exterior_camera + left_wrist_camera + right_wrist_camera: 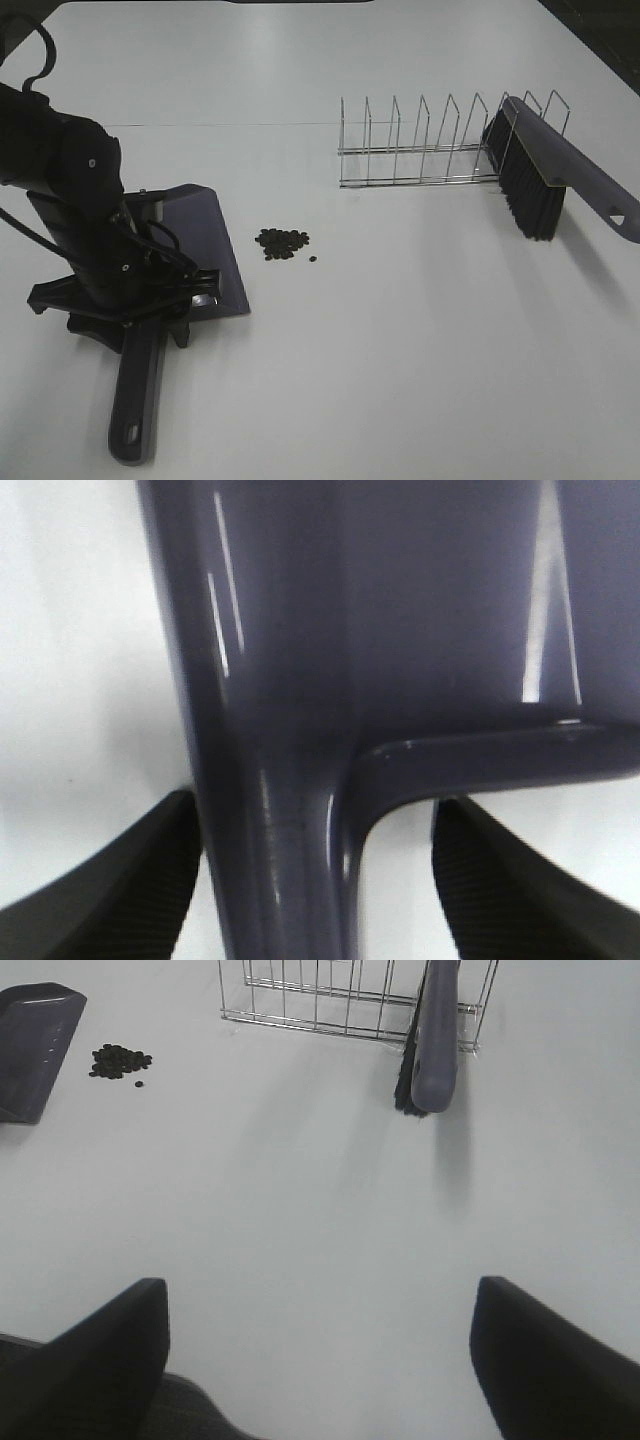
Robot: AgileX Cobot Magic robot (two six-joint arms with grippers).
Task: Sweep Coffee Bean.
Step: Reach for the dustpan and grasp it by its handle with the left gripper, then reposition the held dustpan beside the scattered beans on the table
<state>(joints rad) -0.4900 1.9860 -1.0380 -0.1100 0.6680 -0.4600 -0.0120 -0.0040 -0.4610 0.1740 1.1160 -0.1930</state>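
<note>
Here, left to right, we see the left gripper (315, 800) spread astride the dustpan (205, 240) handle, one finger touching, the other clear. The coffee bean (283, 243) cluster lies just beside the pan's open edge, on the brush (545, 180) side. The right gripper (320, 1285), spread and empty, is nearer that brush.

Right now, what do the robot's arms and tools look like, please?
The left arm is black and blocky, with small pale screws and looping black cables. The left tool and right tool have matte black wedge-shaped fingers; the left ones show fine ribbing.
</note>
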